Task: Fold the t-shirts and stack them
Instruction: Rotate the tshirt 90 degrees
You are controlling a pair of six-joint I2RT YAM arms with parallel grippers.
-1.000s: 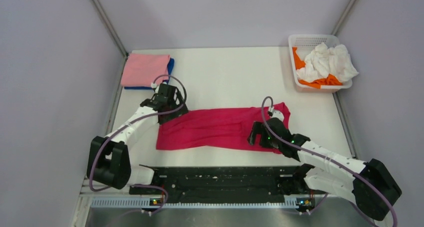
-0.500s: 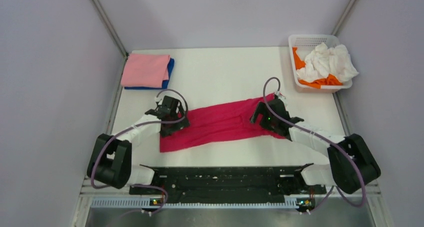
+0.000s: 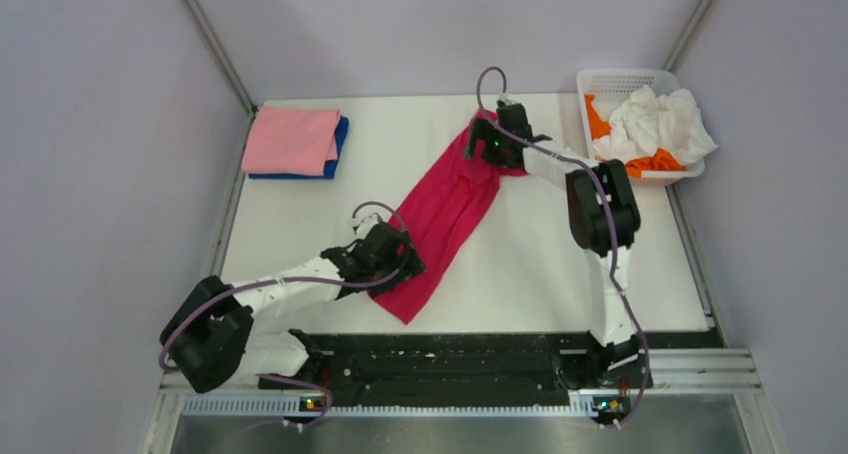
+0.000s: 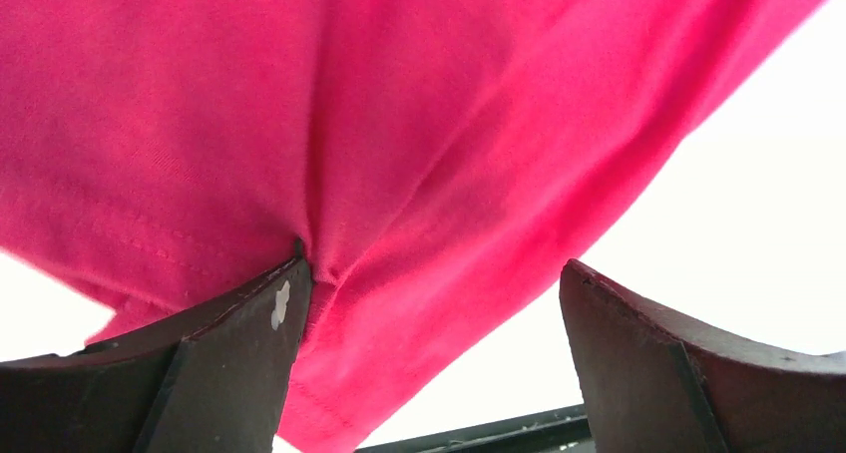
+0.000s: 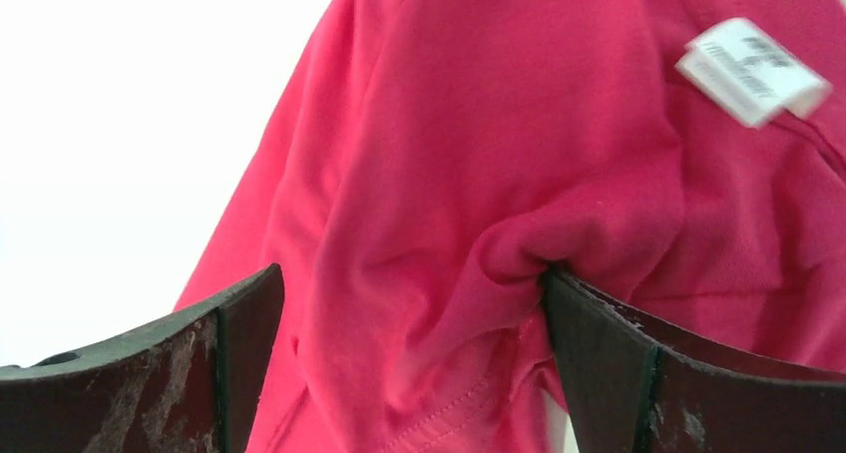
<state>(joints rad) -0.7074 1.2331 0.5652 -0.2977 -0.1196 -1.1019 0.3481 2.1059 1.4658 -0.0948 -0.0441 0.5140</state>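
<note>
Crimson t-shirt (image 3: 445, 199), folded to a long strip diagonal across the table (image 3: 560, 264), looks soft, light and prone to bunching, so pinch layered edges at both ends; left gripper (image 3: 395, 262) and right gripper (image 3: 488, 140) gape wide, clamping nothing.

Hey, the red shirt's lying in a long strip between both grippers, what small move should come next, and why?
Probably keep both grippers open and drag the shirt further round until it lies straight front to back. The red t-shirt lies as a narrow diagonal strip, label end at the right gripper, and both it and the left gripper stand open, so the cloth can be slid round without lifting either end.
</note>
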